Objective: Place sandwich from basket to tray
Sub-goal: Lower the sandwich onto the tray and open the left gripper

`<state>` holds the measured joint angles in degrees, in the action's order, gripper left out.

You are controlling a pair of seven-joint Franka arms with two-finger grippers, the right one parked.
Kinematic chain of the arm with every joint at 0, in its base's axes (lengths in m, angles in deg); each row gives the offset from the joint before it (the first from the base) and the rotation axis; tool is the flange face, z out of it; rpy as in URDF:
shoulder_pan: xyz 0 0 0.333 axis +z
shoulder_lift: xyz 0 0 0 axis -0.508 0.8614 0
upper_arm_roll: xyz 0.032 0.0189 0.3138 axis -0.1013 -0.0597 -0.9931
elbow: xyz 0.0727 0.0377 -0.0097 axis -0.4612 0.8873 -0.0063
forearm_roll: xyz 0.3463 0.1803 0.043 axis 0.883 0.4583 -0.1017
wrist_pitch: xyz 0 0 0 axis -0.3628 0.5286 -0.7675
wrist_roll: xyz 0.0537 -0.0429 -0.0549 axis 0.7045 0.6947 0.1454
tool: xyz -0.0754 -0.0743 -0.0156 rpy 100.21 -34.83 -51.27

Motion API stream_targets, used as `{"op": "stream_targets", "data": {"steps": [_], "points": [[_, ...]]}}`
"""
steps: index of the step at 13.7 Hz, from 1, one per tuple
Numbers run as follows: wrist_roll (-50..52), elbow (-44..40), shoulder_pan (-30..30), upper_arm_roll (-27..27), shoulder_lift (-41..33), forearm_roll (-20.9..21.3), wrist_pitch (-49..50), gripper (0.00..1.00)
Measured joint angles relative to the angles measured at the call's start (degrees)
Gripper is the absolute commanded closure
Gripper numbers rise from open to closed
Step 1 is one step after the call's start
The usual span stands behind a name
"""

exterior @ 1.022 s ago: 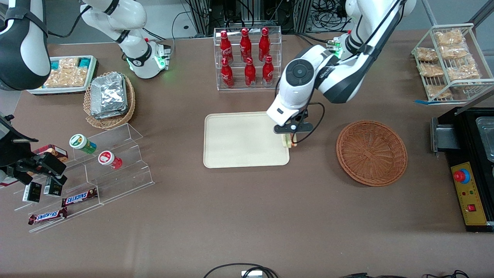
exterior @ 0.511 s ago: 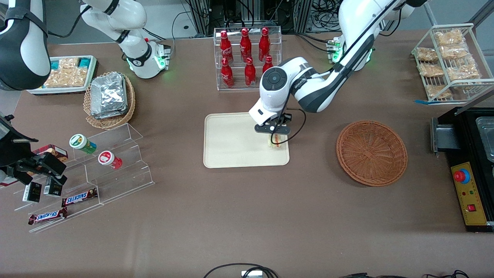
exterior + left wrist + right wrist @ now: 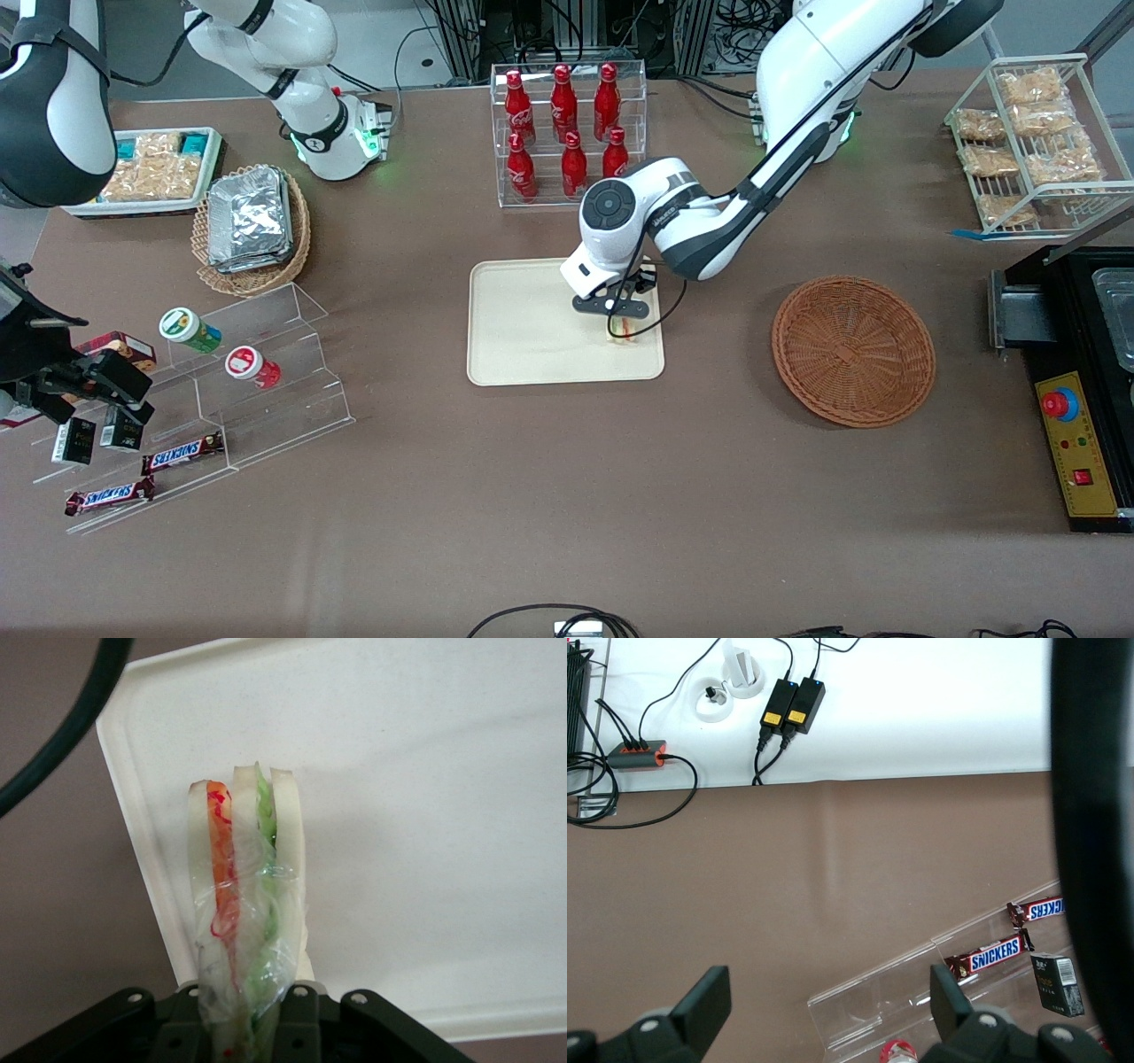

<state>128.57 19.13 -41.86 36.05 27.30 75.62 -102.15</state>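
left wrist view: jaws clamp sandwich point(image 3: 244, 921), base hidden, over tray point(image 3: 425, 771).

A brown-covered table point(image 3: 549, 496) fills the scene, with a pale floor point(image 3: 921, 700) past its edge.

On the table right now: 6 red bottles point(image 3: 567, 128) in the clear rack, 1 sandwich point(image 3: 623, 330) clamped in the left arm's gripper point(image 3: 620, 326) above the 1 cream tray point(image 3: 532, 346), and 1 reddish-brown basket point(image 3: 853, 350) toward the working arm's end. Add 1 paler basket point(image 3: 297, 244) with foil packs point(image 3: 248, 217), count unclear. The acrylic steps carry 2 Snickers bars point(image 3: 146, 478), 2 round cups point(image 3: 221, 346) and 2 small dark boxes point(image 3: 97, 437).
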Motion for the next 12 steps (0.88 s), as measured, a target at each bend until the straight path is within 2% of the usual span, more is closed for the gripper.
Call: {"op": "stream_targets", "data": {"steps": [2,3,4,5,6,7,12], "points": [[1.93,-0.07,-0.19,0.01,1.96,2.74,-0.35,0.92],[2.18,-0.15,-0.60,0.02,2.62,3.12,-0.56,0.87],[2.49,-0.31,-1.29,0.02,2.97,3.40,-0.60,0.66],[2.97,-0.50,-1.98,0.02,3.07,3.55,-0.60,0.35],[3.60,-0.62,-2.53,0.03,3.07,3.58,-0.60,0.16],[4.20,-0.69,-2.81,0.02,3.07,3.64,-0.59,0.01],[5.34,-2.21,-2.69,-0.29,3.07,3.70,-0.45,0.00]]}}
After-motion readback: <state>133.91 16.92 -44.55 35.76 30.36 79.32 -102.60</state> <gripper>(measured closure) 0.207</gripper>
